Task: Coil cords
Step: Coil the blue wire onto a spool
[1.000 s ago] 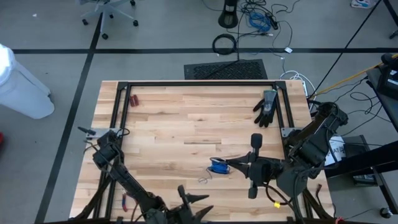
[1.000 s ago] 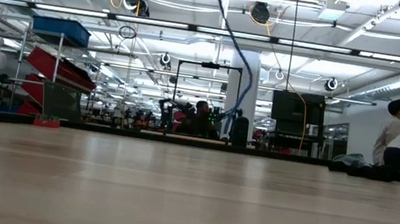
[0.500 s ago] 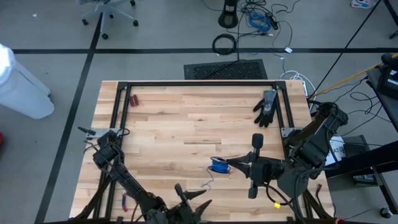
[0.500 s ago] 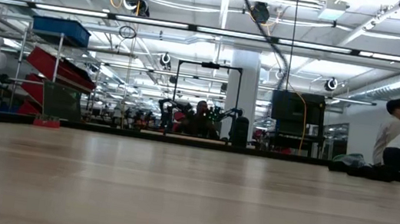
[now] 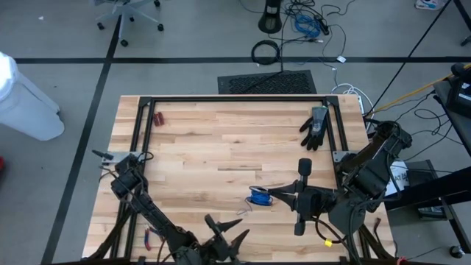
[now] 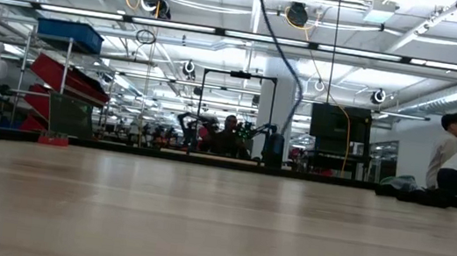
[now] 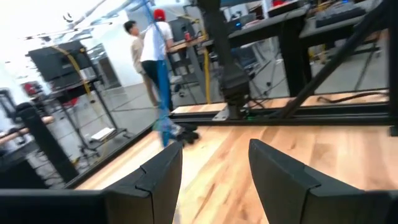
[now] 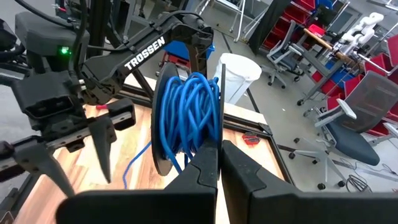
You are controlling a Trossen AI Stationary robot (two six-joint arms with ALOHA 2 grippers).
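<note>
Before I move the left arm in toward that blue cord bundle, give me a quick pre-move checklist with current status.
1. Right gripper shut on the blue cord coil: ok, fingers closed at its lower edge.
2. Left gripper open for a grab: ok, fingers spread.
3. Loose cord tail hanging in the air, between coil and left gripper: ok, visible.
4. Tail free of knots: cannot tell.
5. Glove clear of the path: ok, far corner.
6. People away from the table: ok, they stand in the room beyond.

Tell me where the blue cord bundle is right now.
In the high view, the blue cord bundle sits toward the table's near edge, right of centre, shut in the right gripper; the open left gripper is close beside it.
</note>
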